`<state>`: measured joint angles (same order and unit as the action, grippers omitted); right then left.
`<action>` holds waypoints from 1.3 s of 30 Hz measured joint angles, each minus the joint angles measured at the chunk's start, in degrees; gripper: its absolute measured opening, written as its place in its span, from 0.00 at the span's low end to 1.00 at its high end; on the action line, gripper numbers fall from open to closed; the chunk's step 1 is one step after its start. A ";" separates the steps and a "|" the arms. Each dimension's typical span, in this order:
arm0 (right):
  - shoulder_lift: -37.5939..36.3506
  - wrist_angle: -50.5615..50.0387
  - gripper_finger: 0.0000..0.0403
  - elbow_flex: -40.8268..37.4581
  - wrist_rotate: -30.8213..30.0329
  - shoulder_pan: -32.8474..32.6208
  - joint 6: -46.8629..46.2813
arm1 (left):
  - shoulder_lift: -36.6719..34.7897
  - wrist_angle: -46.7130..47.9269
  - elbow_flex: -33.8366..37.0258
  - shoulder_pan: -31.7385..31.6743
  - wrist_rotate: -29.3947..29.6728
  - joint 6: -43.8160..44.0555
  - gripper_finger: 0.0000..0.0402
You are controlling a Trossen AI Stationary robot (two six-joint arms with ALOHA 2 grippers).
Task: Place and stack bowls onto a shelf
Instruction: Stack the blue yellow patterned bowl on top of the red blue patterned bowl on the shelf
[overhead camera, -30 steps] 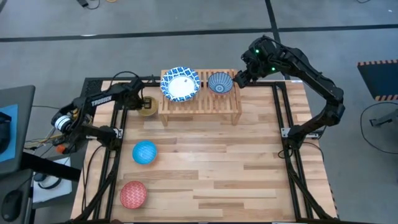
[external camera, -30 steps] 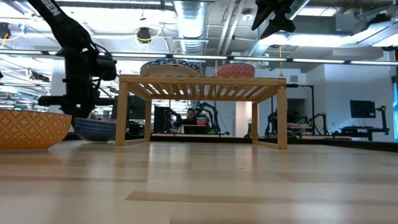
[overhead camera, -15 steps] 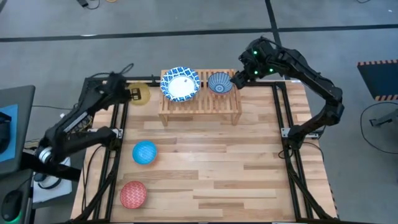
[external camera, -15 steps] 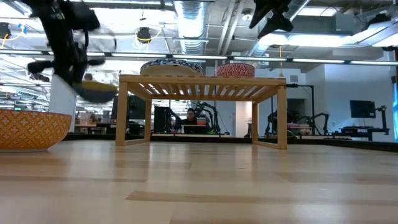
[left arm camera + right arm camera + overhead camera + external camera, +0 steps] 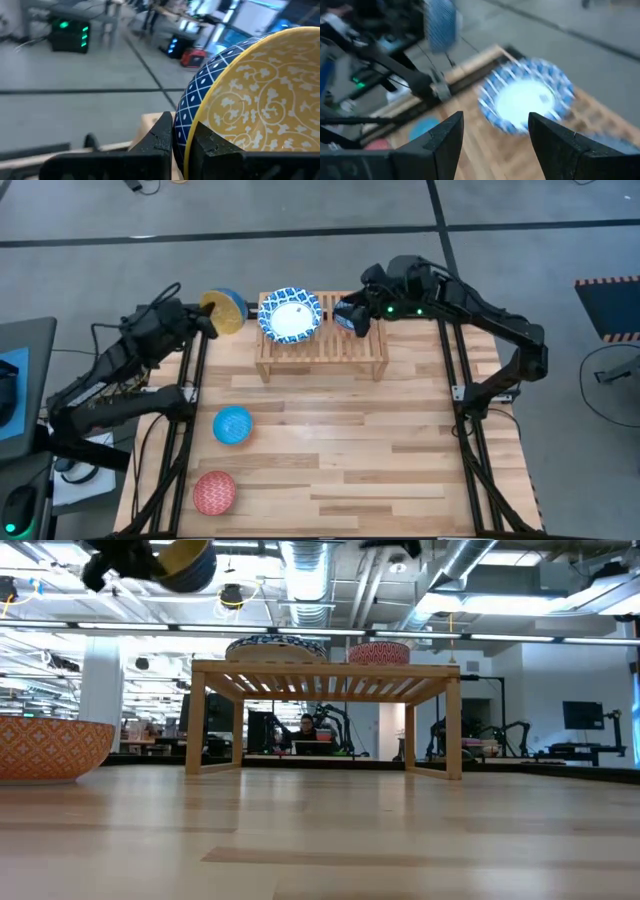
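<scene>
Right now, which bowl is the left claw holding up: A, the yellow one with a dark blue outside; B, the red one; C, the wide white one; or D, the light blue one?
A: the left claw is shut on the rim of the yellow bowl, lifted off the table.

Five bowls show from above: one wide white bowl with a blue patterned rim and four smaller ones. The smaller four are one yellow bowl with a blue outside, one dark blue bowl, one light blue bowl and one red bowl. There is one wooden shelf, one table, and two robot arms.
</scene>
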<state>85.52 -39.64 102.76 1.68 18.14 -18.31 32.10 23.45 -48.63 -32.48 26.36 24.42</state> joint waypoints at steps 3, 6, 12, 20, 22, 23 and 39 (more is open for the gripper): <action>0.02 5.20 0.62 0.00 -2.64 -2.86 2.25 | 4.30 -6.10 -0.79 5.12 2.74 -2.40 0.01; -0.01 7.35 0.62 0.02 -6.66 -5.17 4.96 | 10.60 -11.69 -2.85 10.34 6.36 -6.87 0.01; -0.01 8.57 0.62 0.02 -16.66 -9.08 9.67 | 26.24 -15.84 -14.55 19.25 18.64 -20.93 0.01; 0.73 10.51 0.62 0.06 -31.97 -12.75 18.52 | 46.07 -15.73 -33.93 24.95 28.06 -37.30 0.01; 1.21 10.51 0.62 0.05 -36.62 -13.09 21.98 | 50.48 -15.62 -38.25 25.60 29.32 -41.24 0.01; 1.28 9.88 0.62 -0.03 -38.13 -13.28 23.20 | 52.41 -14.92 -40.03 25.83 30.83 -43.07 0.01; 3.75 10.52 0.62 0.04 -51.09 -17.49 32.33 | 61.68 -14.72 -49.92 26.98 33.95 -55.29 0.01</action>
<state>89.27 -29.13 102.80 -49.41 0.65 14.02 93.78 8.73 -98.54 -5.50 60.31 -30.87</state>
